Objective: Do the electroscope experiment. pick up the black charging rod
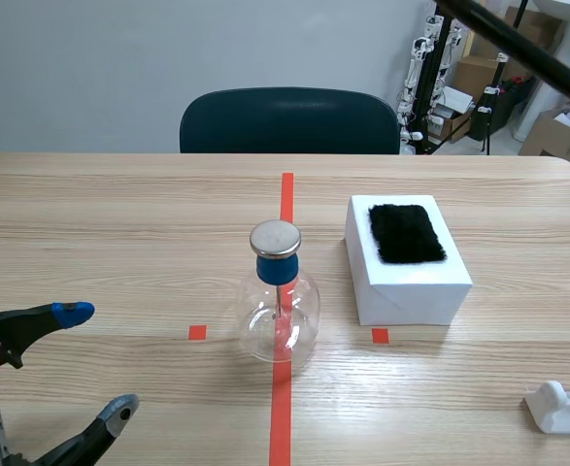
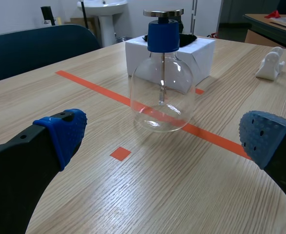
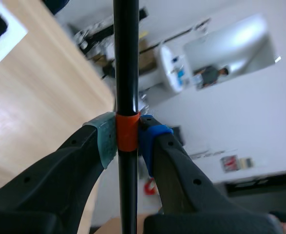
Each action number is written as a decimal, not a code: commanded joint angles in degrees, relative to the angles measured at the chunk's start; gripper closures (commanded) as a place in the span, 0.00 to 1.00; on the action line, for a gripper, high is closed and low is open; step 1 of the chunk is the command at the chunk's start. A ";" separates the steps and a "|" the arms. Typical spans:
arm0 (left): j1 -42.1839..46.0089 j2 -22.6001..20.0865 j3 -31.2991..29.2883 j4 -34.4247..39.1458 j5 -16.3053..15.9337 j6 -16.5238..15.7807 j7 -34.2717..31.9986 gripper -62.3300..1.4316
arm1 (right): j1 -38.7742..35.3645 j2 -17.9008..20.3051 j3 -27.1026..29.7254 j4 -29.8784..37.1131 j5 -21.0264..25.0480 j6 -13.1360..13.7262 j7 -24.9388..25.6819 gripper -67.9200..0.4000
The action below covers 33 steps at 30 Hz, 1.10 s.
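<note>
Right hand around slanted black rod

A pale grey wall filled the upper left of the frame. A dark teal chair stood at top centre behind the light wooden table. Cardboard boxes sat at upper right, and a white sink stood beyond the chair.

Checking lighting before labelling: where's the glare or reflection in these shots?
Scene view: highlights on the glass flask and its metal cap. Left wrist view: reflections on the flask's belly. Right wrist view: bright wall behind the black rod.
</note>
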 commanded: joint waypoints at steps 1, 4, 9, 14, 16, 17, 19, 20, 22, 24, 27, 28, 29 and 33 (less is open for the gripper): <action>-0.15 -0.35 -0.50 0.57 -0.55 -0.07 -1.11 0.00 | -0.28 -0.70 0.33 -1.25 -0.83 -3.17 3.39 0.99; -0.15 -0.35 -0.50 0.57 -0.55 -0.07 -1.11 0.00 | -1.73 -2.19 0.44 -4.22 -2.54 -9.70 11.96 0.99; -0.15 -0.35 -0.50 0.57 -0.55 -0.07 -1.11 0.00 | -4.76 -3.56 1.29 -7.80 -2.69 -15.10 20.94 0.99; -0.15 -0.35 -0.50 0.57 -0.55 -0.07 -1.11 0.00 | -4.11 -3.72 1.42 -9.86 -0.94 -15.30 22.91 0.99; -0.15 -0.35 -0.50 0.57 -0.55 -0.07 -1.11 0.00 | -3.28 -3.58 1.44 -11.37 -1.25 -15.32 24.04 0.99; -0.15 -0.35 -0.50 0.57 -0.55 -0.07 -1.11 0.00 | -2.80 -3.37 1.44 -12.15 -1.81 -15.32 24.20 0.99; -0.15 -0.35 -0.50 0.57 -0.55 -0.07 -1.11 0.00 | -1.84 -2.73 1.44 -13.75 -1.99 -15.32 24.39 0.99; -0.15 -0.35 -0.50 0.57 -0.55 -0.07 -1.11 0.00 | -1.38 -2.51 1.44 -14.49 -1.88 -15.32 24.37 0.99; -0.15 -0.35 -0.50 0.57 -0.55 -0.07 -1.11 0.00 | -0.31 -2.27 1.44 -15.89 -0.66 -15.30 24.30 0.99; -0.15 -0.35 -0.50 0.57 -0.55 -0.07 -1.11 0.00 | 0.70 -1.90 1.44 -17.49 1.75 -15.30 24.30 0.99; -0.15 -0.35 -0.50 0.57 -0.55 -0.07 -1.11 0.00 | 1.66 -1.79 1.44 -19.98 4.59 -14.97 24.33 0.99; -0.15 -0.35 -0.50 0.57 -0.55 -0.07 -1.11 0.00 | 1.70 -1.79 1.44 -20.70 4.87 -14.82 24.30 0.99; -0.15 -0.35 -0.50 0.57 -0.55 -0.07 -1.11 0.00 | 1.68 -1.79 1.44 -21.46 5.07 -14.80 24.33 0.99; -0.15 -0.35 -0.50 0.57 -0.55 -0.07 -1.11 0.00 | 1.53 -1.79 1.44 -23.54 6.60 -14.78 25.05 0.99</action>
